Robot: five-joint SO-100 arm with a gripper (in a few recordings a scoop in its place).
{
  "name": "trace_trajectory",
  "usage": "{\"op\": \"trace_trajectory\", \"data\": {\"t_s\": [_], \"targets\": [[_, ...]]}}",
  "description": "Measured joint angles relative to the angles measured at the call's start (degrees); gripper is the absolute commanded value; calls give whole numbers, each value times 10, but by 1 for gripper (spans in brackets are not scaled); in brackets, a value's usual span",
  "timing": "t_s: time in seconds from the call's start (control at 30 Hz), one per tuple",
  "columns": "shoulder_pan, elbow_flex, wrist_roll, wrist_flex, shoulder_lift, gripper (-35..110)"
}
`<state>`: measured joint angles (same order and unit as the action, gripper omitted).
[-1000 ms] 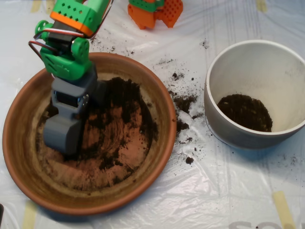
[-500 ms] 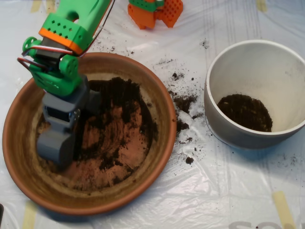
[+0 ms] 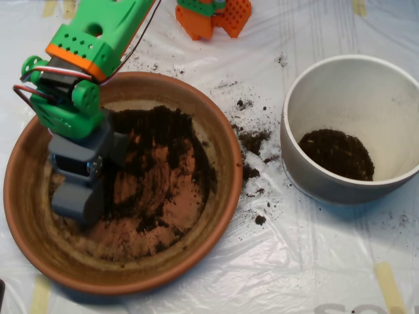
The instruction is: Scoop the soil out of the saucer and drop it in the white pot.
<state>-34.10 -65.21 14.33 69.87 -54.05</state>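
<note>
- Gripper (image 3: pixel 77 199): grey clamshell scoop on a green arm (image 3: pixel 85 52) with an orange band, reaching down from the upper left. Its tip sits low inside the left part of the saucer. How far the shells are parted cannot be told from above, nor whether any soil is inside.
- Saucer (image 3: pixel 222 140): wide terracotta dish around the gripper, its rim passing behind, left of and below the scoop.
- Soil (image 3: pixel 163 134): dark crumbs smeared over the saucer floor just right of the gripper, thickest up and to the right of it; bare orange rings show through in the middle.
- Spilled soil (image 3: pixel 252 140): clumps and specks on the worktop, right of the saucer rim, between saucer and pot.
- Pot (image 3: pixel 308 98): white, deep, well to the right of the gripper and apart from the saucer; a dark heap of soil (image 3: pixel 337 154) lies on its floor.
- Worktop (image 3: pixel 275 261): covered in clear plastic sheet.
- Orange part (image 3: pixel 216 16): at the top edge, far up and right of the gripper.
</note>
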Motion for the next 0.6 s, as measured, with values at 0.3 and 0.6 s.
{"op": "trace_trajectory", "data": {"t_s": [0.3, 0.6], "targets": [[-8, -123, 10, -51, -78, 8], [1, -296, 33, -107, -194, 0]]}}
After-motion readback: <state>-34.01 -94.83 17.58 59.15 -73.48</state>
